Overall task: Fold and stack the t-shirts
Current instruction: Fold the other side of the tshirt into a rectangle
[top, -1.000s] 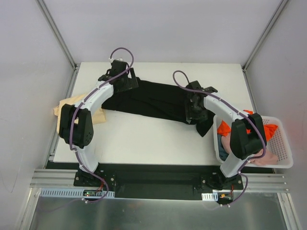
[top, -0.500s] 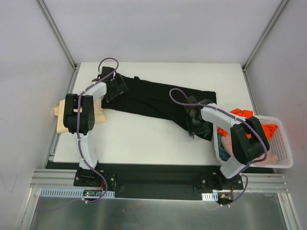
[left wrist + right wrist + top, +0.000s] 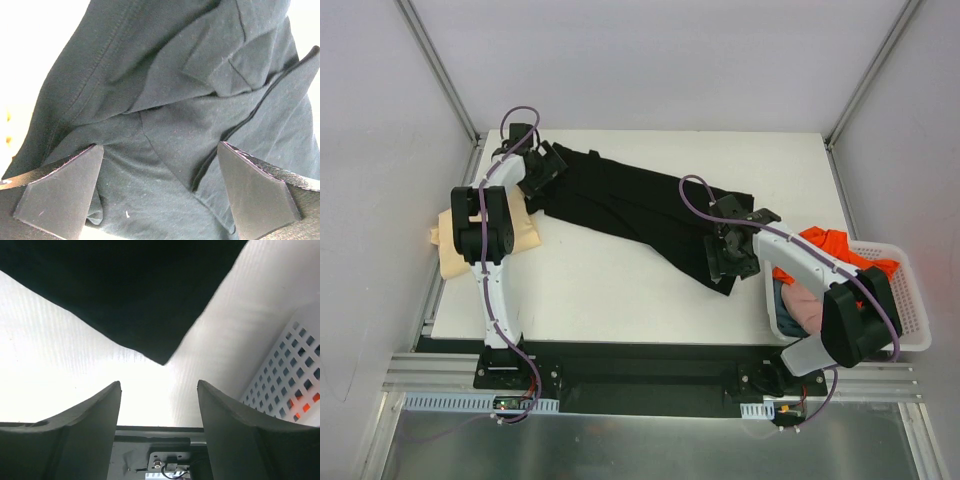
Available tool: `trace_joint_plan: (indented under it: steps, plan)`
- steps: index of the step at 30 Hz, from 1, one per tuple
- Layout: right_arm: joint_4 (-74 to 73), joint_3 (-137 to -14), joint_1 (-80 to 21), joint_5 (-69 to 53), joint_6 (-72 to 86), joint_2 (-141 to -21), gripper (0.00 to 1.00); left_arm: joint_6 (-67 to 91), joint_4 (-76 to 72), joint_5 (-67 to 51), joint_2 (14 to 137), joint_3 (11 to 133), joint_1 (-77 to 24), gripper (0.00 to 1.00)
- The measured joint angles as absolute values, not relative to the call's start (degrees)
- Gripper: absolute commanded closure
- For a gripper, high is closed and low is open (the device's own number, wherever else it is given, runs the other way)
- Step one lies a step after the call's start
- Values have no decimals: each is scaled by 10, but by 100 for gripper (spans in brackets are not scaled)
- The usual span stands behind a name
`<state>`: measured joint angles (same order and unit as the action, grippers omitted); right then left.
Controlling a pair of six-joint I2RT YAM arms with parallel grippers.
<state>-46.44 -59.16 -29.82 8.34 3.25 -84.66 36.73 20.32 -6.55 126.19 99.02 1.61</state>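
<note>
Since half a second ago the left gripper point(image 3: 538, 166) has drawn out toward the table's point(image 3: 620, 290) 10 o'clock corner. The black t-shirt's point(image 3: 620, 205) left end has gone with it. That shirt now lies as a narrower diagonal band from 10 o'clock down toward 4 o'clock, and its right end is pulled in from the far edge. The right gripper point(image 3: 728, 255) has barely shifted and sits over the shirt's lower right end.

In the left wrist view the fingers point(image 3: 60, 192) stand wide apart, with rumpled black cloth under and between them. In the right wrist view the jaws are also spread, over bare table, and the shirt's corner point(image 3: 150, 335) is ahead of them at 12 o'clock.

A tan t-shirt point(image 3: 520, 232) lies at the table's 9 o'clock edge, partly hidden by the left arm. The white mesh basket point(image 3: 910, 320) at 4 o'clock holds an orange t-shirt point(image 3: 825, 245) and a pink one point(image 3: 800, 305), and the right arm crosses in front of it.
</note>
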Motion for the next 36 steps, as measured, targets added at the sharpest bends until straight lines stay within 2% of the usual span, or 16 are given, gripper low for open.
trace_joint_plan:
  steps: [8, 12, 19, 22, 23, 28, 30, 31, 36]
  plan:
    - [-439, -567, -310, 19, 17, -849, 39, 344, 231, -64, 1286, 1050, 39, 1]
    - [-419, -565, -329, -2, 14, -876, 45, 335, 233, -63, 1286, 1054, 38, 1]
    - [-381, -565, -331, 10, 15, -950, 49, 331, 234, -63, 1286, 1054, 38, 1]
    - [-378, -565, -328, 16, 15, -959, 56, 330, 234, -63, 1286, 1054, 38, 1]
    - [-378, -565, -326, 16, 15, -959, 63, 330, 234, -63, 1286, 1054, 38, 1]
    - [-377, -560, -314, 19, 13, -958, 76, 330, 234, -63, 1286, 1054, 38, 1]
    - [-377, -559, -309, 19, 12, -958, 88, 330, 234, -63, 1286, 1054, 38, 1]
    - [-378, -559, -307, 18, 11, -958, 98, 330, 234, -63, 1286, 1054, 38, 1]
    - [-370, -552, -305, 0, 10, -950, 99, 330, 234, -63, 1286, 1054, 38, 1]
